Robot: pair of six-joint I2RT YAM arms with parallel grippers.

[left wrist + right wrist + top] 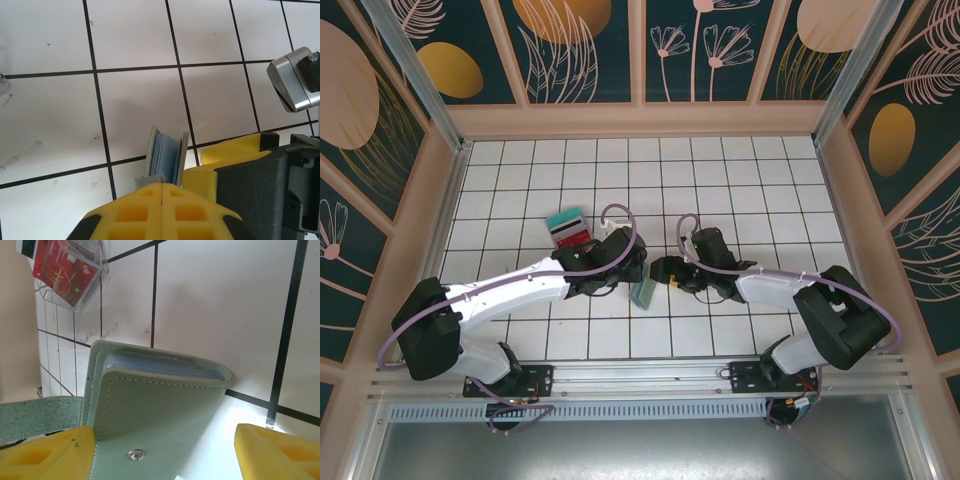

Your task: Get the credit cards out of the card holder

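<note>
Card holder [160, 415] stands on edge on the white tiled surface [135, 50], folded, its stitched grey-green cover and snap stud facing the right wrist camera and a stack of blue-grey leaves showing along its top edge. The left gripper [162, 197] has its jaws pressed together on a small grey lip at the holder's near edge, so the wallet stands just ahead of those jaws. That pinch appears to be what keeps it upright and steady. The right gripper [162, 447] has its jaws apart and straddles the holder. One yellow finger sits against the cover's lower corner, while the other is well clear on the far side with bare tile between, so it is gripping nothing. This looks like one arm anchoring the wallet while the other is free to reach for a pocket. A red card [62, 267] lies in a clear plastic tray [95, 275] well beyond the right jaws, and the overhead view shows a teal card [563, 219] touching it, just behind the left jaws. Those two seem already out. Whether a pale card sits among the leaves cannot be told, since the fold hides the pockets. The holder probably needs spreading before anything can be drawn, and a light pinch on soft material could slip.
</note>
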